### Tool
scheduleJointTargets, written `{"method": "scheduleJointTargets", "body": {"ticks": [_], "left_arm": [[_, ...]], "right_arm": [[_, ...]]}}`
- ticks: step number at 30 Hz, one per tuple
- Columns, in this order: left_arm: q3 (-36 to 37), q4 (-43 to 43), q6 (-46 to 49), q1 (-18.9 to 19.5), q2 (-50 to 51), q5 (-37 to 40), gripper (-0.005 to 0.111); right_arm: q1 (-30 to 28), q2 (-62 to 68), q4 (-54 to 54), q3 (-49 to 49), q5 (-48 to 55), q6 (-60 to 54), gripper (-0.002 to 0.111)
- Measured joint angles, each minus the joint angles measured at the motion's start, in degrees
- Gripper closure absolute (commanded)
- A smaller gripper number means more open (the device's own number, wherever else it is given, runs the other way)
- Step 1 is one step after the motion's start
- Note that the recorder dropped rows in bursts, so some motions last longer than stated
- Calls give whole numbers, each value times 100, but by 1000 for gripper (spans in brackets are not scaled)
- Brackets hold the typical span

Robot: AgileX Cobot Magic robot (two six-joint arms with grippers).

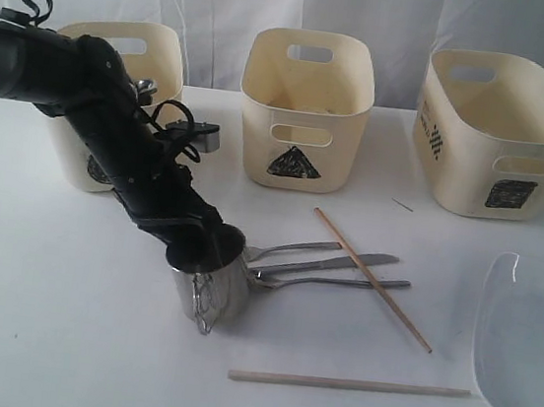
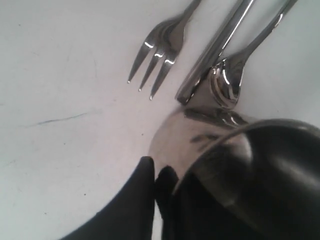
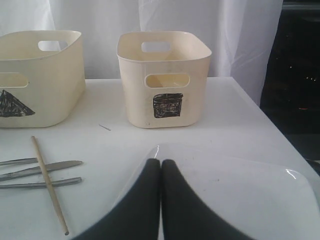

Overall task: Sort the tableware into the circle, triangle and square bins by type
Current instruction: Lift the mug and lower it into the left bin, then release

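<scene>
White table [image 1: 57, 336]: mug [image 1: 217, 291] standing near-left of centre, just beside spoon [image 1: 337, 283], knife [image 1: 344, 265]. Left gripper [image 1: 202, 247] pinching mug rim; shallow grip risking slipping, tipping, dragging cutlery. Right gripper [image 3: 161, 170] hovering short of plate [image 3: 240, 200], fingers pressed together.

bright even light, soft shadows, glare on the steel mug [image 2: 200, 130].

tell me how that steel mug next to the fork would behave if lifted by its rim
The steel mug looks thin-walled and empty, so probably light and rigid. Its polished wall mirrors the spoon, so it may slip in the jaws. Its handle sits on one side, so it could tilt once lifted.
</scene>
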Motion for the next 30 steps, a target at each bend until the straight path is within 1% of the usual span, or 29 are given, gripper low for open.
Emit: {"method": "scheduleJointTargets", "body": {"ticks": [6,10,16,21,23,26,28,30], "left_arm": [[0,40,2,0,-37,1,107],[0,65,2,0,-293,68,107],[0,87,45,0,-1007,328,107],[-13,222,131,0,-1888,352,107],[-105,458,172,0,-2186,284,107],[-356,1105,83,-2,-2557,-113,107],[-522,1717,-161,-2,-2712,-548,107],[-675,2538,-573,20,-2748,-955,107]], "right_arm": [[0,0,0,0,0,0,108],[0,0,0,0,0,0,108],[0,0,0,0,0,0,108],[0,0,0,0,0,0,108],[0,0,0,0,0,0,108],[0,0,0,0,0,0,108],[0,0,0,0,0,0,108],[0,0,0,0,0,0,108]]}}
